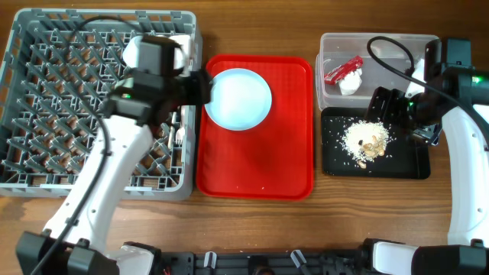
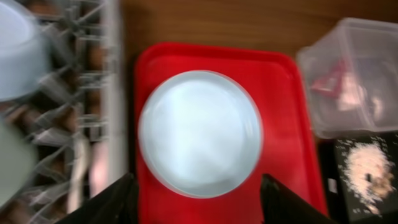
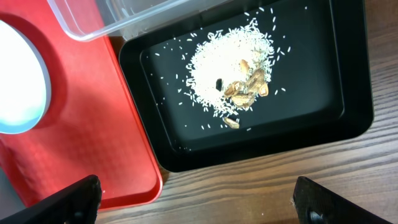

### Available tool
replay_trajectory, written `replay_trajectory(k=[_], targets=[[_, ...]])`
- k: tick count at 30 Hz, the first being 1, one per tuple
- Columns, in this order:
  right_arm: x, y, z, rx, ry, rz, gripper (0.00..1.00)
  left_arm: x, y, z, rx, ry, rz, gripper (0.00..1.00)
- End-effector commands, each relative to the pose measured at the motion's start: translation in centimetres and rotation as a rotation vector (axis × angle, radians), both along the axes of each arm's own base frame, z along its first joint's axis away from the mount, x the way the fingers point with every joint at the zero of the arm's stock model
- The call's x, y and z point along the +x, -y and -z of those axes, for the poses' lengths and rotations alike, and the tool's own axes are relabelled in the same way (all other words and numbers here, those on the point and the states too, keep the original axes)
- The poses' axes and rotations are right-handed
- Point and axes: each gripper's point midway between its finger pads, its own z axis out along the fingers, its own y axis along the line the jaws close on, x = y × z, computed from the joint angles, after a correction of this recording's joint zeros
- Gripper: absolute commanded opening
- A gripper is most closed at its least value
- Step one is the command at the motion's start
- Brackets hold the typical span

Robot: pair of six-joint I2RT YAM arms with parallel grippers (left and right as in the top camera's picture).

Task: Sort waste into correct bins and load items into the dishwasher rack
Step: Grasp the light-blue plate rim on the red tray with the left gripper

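- L arm (image 1: pixel 114 153) lies across mid rack (image 1: pixel 46 99) in the overhead view. Whatever sits under it is hidden.
- L wrist view is blurred. Pale blue bowl (image 2: pixel 18 50) in rack is cut off at top-left.
- Greenish blur (image 2: pixel 11 171) is cut off at lower-left; can't tell what it is. A whitish streak betw. the pegs is too smeared to name.
- Tub (image 1: pixel 405 46) holds wrapper (image 1: pixel 343 69) + napkin (image 1: pixel 351 84), touching each other at the end nearer the red tray (image 1: pixel 256 160). A black cable crosses over the tub.
- R wrist view shows only a corner of the tub at top and only an edge of the plate (image 1: pixel 239 98) at left.
- L claw (image 2: pixel 198 182): fingers well apart, nothing betw. them, holds nothing. It hangs over the plate's rack-side edge. The tips don't touch the plate.
- Plate lies flat on the red tray, at the far end.
- R claw (image 3: pixel 196 183): fingers wide apart and empty, above the black tray (image 3: pixel 348 93). No contact seen.
- Crumbs (image 3: pixel 227 71) are heaped mid black tray, w/ loose grains scattered round them.
- Black tray sits on the surface (image 1: pixel 336 221) just beside the red tray, w/ the tub right behind it.
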Motion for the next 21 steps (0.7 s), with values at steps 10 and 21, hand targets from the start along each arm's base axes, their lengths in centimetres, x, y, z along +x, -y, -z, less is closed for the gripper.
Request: replay_trajectory(k=[10, 21], targets=[[0.0, -0.2, -0.3, 0.010, 0.013, -0.017, 1.00, 1.2, 14.2, 12.0, 0.153, 0.004, 0.228, 0.63], [0.0, -0.2, -0.3, 0.010, 0.014, -0.017, 1.00, -0.6, 12.9, 21.4, 0.331, -0.158, 0.225, 0.43]])
